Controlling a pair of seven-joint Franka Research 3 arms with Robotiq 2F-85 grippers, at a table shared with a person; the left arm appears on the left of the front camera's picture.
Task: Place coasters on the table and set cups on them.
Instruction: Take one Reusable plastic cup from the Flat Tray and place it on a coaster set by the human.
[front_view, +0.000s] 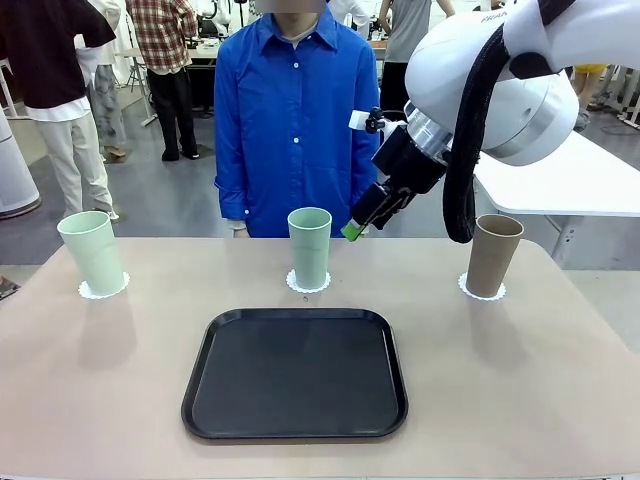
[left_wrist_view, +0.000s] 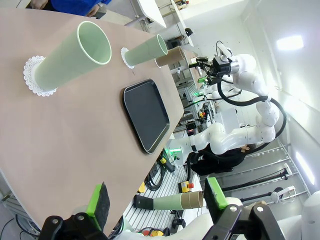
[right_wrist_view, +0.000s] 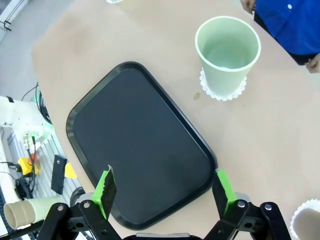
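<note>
Cups stand upright on the table (front_view: 560, 400), each on its own coaster: a mint cup (front_view: 93, 252) left of the black tray (front_view: 295, 373), a second mint cup (front_view: 309, 247) just behind it, a brown cup (front_view: 493, 254) to its right. The right gripper (front_view: 354, 231) hangs tilted beside the middle cup, jaws wide and empty. The left gripper (left_wrist_view: 156, 200), also wide and empty, hovers off the table's edge.

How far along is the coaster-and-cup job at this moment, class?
It looks finished. Done: all three cups stand upright on coasters on the table: the left green cup, the middle green cup and the brown cup. In hand: nothing; the right gripper is open and empty beside the middle cup, and the left gripper is open too. Left: apparently nothing; the black tray lies bare.
</note>
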